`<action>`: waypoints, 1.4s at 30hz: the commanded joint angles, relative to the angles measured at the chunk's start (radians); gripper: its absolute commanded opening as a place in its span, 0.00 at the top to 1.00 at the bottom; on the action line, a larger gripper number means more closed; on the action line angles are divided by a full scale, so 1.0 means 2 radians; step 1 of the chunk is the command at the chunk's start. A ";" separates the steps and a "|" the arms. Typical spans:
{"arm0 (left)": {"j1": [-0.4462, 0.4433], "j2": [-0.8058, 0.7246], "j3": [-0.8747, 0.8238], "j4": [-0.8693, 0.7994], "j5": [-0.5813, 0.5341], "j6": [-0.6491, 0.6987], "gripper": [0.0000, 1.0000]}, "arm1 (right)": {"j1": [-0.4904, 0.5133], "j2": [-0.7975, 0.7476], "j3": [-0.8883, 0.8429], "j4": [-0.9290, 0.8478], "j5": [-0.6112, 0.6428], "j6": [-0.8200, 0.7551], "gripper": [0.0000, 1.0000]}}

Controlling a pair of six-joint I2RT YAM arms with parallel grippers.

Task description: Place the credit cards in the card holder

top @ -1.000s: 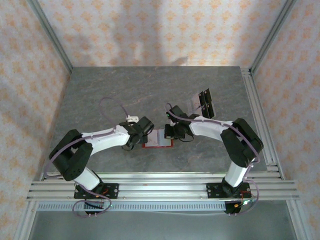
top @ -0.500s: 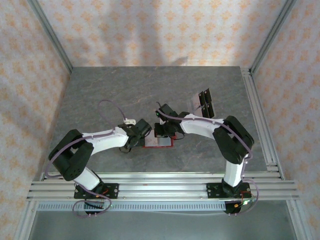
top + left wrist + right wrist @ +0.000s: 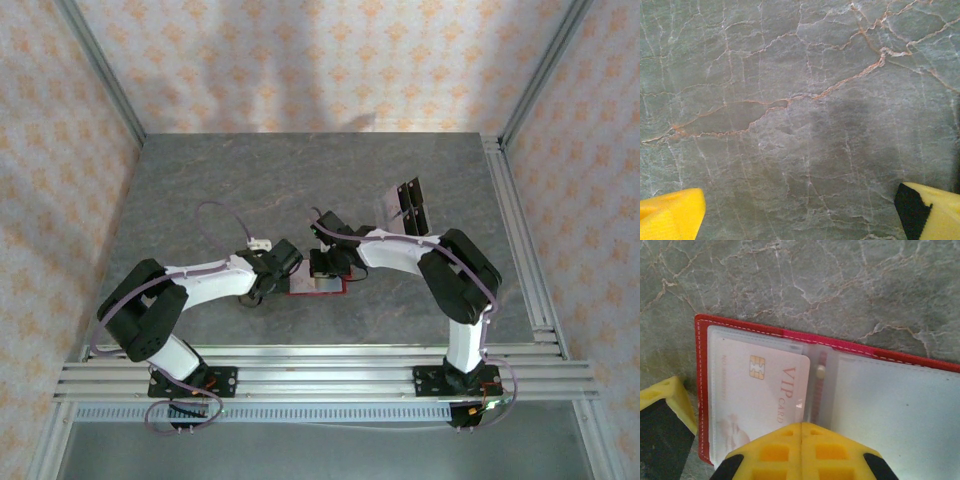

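The card holder (image 3: 318, 284) lies open and flat on the table between the two arms; its red edge (image 3: 699, 390) and pale lining show in the right wrist view. A pale pink credit card (image 3: 760, 385) with a gold chip and "VIP CARD" print sits in its left clear pocket. My right gripper (image 3: 801, 426) is shut with nothing between its fingers, tips over the card's near edge by the fold. More credit cards (image 3: 408, 205) lie at the back right. My left gripper (image 3: 800, 215) stands wide open over bare table, just left of the holder.
A yellow finger with a black pad (image 3: 662, 415) stands just off the holder's left edge. The grey marble tabletop (image 3: 220, 180) stretches behind both arms. Metal rails (image 3: 520, 230) run along the right side and the near edge.
My right gripper has moved left, from the holder's right side to over its middle. The left gripper has barely moved. The holder has stayed in place.
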 commanded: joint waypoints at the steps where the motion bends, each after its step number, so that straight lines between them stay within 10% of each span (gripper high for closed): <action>1: 0.003 0.003 -0.010 0.006 -0.006 -0.006 0.00 | -0.001 -0.017 -0.013 -0.001 0.017 0.003 1.00; 42: 0.003 0.023 -0.022 0.033 0.007 -0.007 0.00 | 0.011 0.015 0.017 -0.010 -0.014 0.001 1.00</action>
